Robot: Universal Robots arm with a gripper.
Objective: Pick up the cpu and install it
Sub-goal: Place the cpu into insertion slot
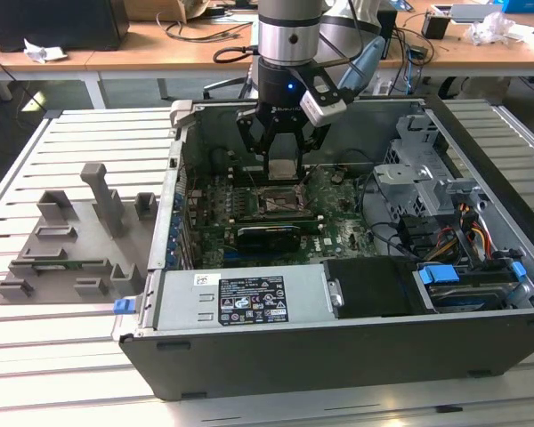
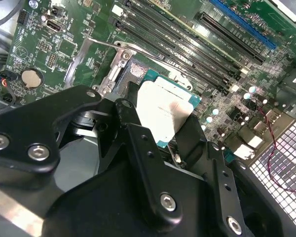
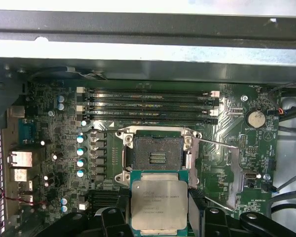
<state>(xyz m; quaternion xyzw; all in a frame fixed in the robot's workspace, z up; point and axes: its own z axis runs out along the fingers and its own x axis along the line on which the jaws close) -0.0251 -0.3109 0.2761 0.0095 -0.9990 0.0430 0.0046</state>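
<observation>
Pincer (image 1: 282, 162) clamped on cpu (image 3: 159, 205), held flat just over the open socket (image 3: 156, 154), mid mobo, inside PC case (image 1: 338, 360).

Bright even light, soft shadows, cpu (image 2: 164, 106) top washed white — glare

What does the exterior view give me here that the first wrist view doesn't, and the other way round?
The exterior view adds the grey holder tray on the slatted table, at the exterior view's left of the open computer case. The first wrist view adds the memory slots, the coin battery and the contacts inside the socket. Both show the gripper shut on the cpu, close to the open socket but not seated in it.
</observation>
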